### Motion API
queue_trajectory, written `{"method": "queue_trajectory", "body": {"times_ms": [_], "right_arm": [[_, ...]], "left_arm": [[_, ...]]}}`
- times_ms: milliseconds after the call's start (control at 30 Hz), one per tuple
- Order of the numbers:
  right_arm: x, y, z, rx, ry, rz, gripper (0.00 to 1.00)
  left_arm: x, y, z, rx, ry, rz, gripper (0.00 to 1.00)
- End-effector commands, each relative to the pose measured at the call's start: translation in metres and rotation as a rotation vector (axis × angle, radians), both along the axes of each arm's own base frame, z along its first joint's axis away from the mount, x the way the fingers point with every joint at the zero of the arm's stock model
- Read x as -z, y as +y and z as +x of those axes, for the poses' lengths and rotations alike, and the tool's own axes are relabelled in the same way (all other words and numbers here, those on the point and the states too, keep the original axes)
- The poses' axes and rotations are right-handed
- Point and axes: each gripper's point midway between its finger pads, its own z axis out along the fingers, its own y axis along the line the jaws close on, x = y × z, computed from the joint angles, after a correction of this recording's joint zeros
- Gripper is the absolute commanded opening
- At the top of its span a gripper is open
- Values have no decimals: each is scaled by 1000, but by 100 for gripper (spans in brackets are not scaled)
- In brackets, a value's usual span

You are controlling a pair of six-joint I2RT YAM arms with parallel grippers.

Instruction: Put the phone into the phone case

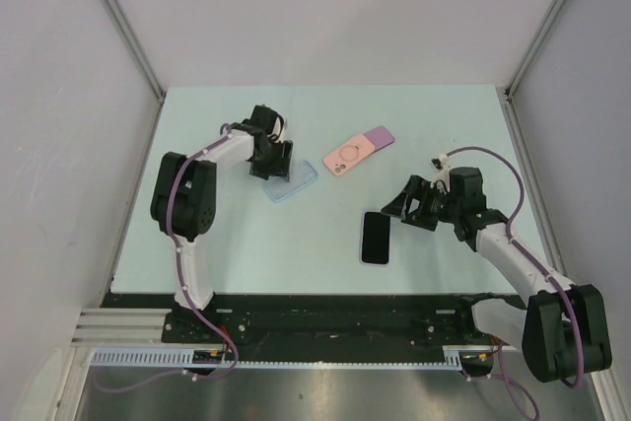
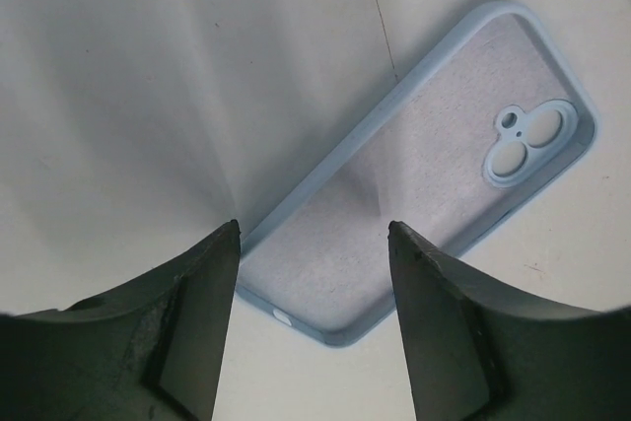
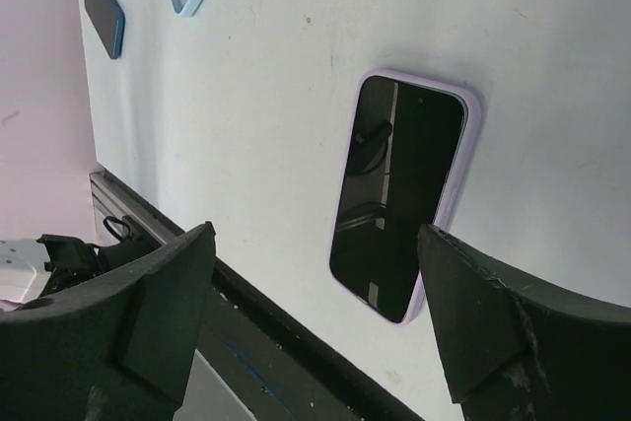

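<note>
Pale green bench (image 1: 296,253) holds the blue phone case (image 2: 414,175) beneath your open, empty left hand (image 2: 314,231). Right of the case and nearer you lies the phone (image 3: 399,194), your right hand (image 3: 315,232) open beside it. Straddle its long edges squarely.

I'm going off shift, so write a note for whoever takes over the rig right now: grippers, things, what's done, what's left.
Left gripper: open, empty, poised over one end of the light blue case, which lies hollow side up with nothing in it.
Right gripper: open, empty, hovering by the phone, which lies screen up on the table, apart from that case.
A pink case lies farther back.
Done: nothing; the phone is not in the blue case.
Left: grasp the phone, carry it over, press it in.
</note>
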Motion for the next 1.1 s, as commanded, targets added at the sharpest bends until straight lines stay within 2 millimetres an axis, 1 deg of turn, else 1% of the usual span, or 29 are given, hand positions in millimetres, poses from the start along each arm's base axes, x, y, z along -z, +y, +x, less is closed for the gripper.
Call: {"method": "queue_trajectory", "body": {"times_ms": [0, 100, 133, 167, 200, 233, 267, 300, 333, 367, 400, 433, 467, 500, 533, 567, 600, 633, 667, 700, 733, 800, 833, 900, 933, 967, 1000, 1033, 1067], "right_arm": [[-22, 2, 3, -13, -55, 16, 87], [-25, 1, 0, -17, -65, 13, 87], [-27, 0, 0, -14, -70, 13, 87], [-28, 1, 0, -14, -75, 14, 87], [-30, 1, -1, -12, -78, 20, 87], [-31, 1, -1, -12, -79, 22, 87], [-31, 1, -1, -12, -77, 22, 87], [-32, 1, -2, -15, -80, 24, 87], [-32, 1, -3, -15, -81, 23, 88], [-33, 1, -3, -14, -82, 23, 87], [-33, 1, -4, -16, -80, 22, 87], [-31, 1, -5, -18, -77, 18, 87], [-32, 0, -5, -17, -80, 16, 88], [-32, 0, -5, -18, -80, 15, 88], [-31, 0, -6, -18, -78, 14, 88], [-32, 0, -6, -18, -77, 14, 88], [-31, 0, -7, -20, -75, 15, 88], [-32, 0, -8, -19, -76, 15, 88], [-32, 0, -8, -18, -78, 17, 88], [-33, 0, -8, -18, -83, 17, 88], [-35, 0, -9, -15, -89, 20, 88], [-32, 0, -10, -15, -85, 19, 88], [-32, -1, -10, -13, -85, 19, 88], [-31, -1, -12, -20, -81, 17, 88], [-31, -1, -13, -19, -81, 16, 88], [-32, -2, -13, -17, -87, 14, 88], [-31, -2, -15, -18, -88, 11, 88], [-31, -3, -16, -17, -89, 10, 88], [-33, -3, -17, -17, -95, 10, 88]], "left_arm": [[4, 0, -3, 39, 1, -1, 64], [5, -4, -16, 20, 34, -44, 53], [3, -5, -20, 9, 40, -53, 43], [9, -6, -31, 5, 69, -66, 37], [9, -6, -36, -11, 81, -79, 32], [5, -7, -40, -14, 78, -89, 24], [11, -6, -52, -17, 105, -88, 21], [11, -5, -57, -30, 110, -88, 19], [6, -9, -62, -25, 100, -92, 13], [10, -7, -73, -32, 117, -86, 11], [9, -12, -79, -31, 127, -103, 9], [3, -19, -85, -19, 116, -117, 2], [9, -18, -97, -27, 136, -114, 0], [2, -23, -101, -54, 127, -142, 0], [2, -29, -110, -48, 135, -149, 0], [9, -27, -124, -67, 161, -140, 0], [1, -31, -125, -108, 135, -172, 0], [9, -32, -143, -114, 163, -173, 0], [8, -35, -149, -127, 159, -196, 0], [2, -43, -149, -160, 132, -241, 0], [11, -39, -162, -188, 159, -243, 0], [12, -43, -167, -259, 167, -293, 0], [15, -40, -177, -283, 176, -300, 0], [15, -42, -178, -336, 172, -325, 0], [16, -39, -181, -354, 163, -321, 2], [14, -39, -181, -369, 155, -325, 10], [12, -39, -182, -371, 149, -323, 35], [8, -36, -179, -386, 126, -311, 44], [-2, -35, -174, -396, 94, -318, 50]]}}
